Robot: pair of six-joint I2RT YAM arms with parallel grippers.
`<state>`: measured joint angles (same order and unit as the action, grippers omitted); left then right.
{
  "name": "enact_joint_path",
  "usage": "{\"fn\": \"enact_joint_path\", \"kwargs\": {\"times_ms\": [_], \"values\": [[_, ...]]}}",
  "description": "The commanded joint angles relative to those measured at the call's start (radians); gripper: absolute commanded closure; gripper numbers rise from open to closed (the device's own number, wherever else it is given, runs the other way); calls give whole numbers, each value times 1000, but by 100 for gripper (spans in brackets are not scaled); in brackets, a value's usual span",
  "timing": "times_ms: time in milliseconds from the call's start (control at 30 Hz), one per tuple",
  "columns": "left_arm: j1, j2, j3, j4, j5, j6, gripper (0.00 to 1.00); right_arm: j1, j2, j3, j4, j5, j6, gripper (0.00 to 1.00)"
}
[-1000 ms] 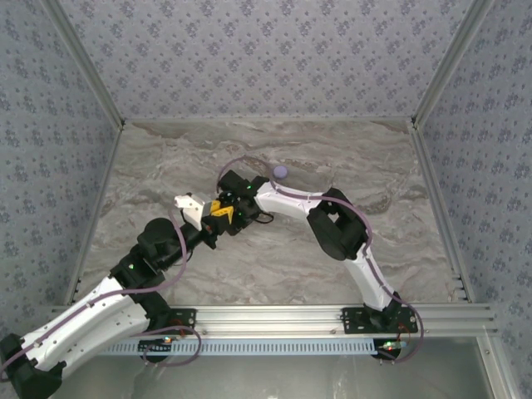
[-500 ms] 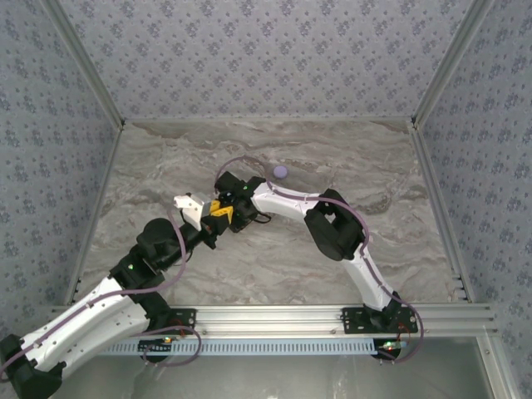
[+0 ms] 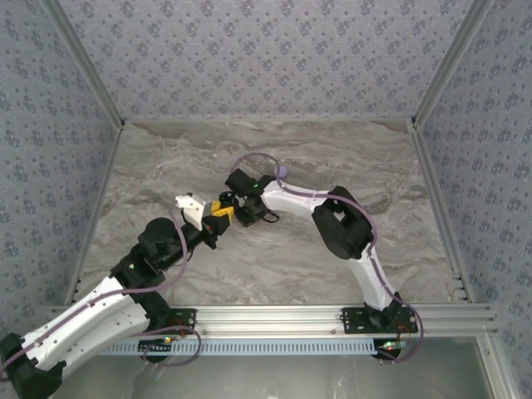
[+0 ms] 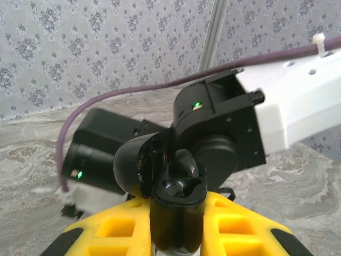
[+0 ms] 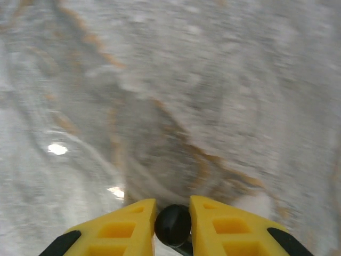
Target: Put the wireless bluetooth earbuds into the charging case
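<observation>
Marbled tabletop [image 5: 213, 80], charging case [image 4: 178, 194] gripped, earbud [image 5: 172, 224] pinched

The left arm [image 3: 87, 314] and the right arm [image 3: 376, 278] share one build: smooth white shells on the long links and bulky, rounded black housings [image 3: 339, 231] at the joints. A purple cable [image 3: 368, 249] runs in loose loops along each arm, fastened to the white shell by a white zip tie [image 4: 319, 40]. Small green lights [image 4: 198, 104] glow on the black housings. Each arm has a black base plate [image 3: 384, 319] at its near end. The left gripper [image 4: 176, 226] and the right gripper [image 5: 172, 226] have bright yellow fingers [image 5: 123, 229] with square recessed pockets and black patches at the outer corners. A white block [image 3: 189, 206] sits behind the left gripper.
</observation>
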<state>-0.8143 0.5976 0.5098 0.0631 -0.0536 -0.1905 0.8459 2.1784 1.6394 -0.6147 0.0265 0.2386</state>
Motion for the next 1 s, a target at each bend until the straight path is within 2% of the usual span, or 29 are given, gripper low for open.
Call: {"fn": "enact_joint_path", "kwargs": {"times_ms": [0,333,467,700,967], "values": [[-7,2,21,27,1,14,80,-54,-45,-71,-51,103,103,77],[-7,27,29,47,15,11,80,-173,-164,-255,4,120,292,77],[-8,36,30,53,18,11,80,-185,-169,-270,4,101,280,74],[-7,45,32,55,21,9,80,-185,-200,-269,-22,74,227,55],[-8,47,30,61,20,9,80,-179,-226,-279,-45,10,190,51]]}}
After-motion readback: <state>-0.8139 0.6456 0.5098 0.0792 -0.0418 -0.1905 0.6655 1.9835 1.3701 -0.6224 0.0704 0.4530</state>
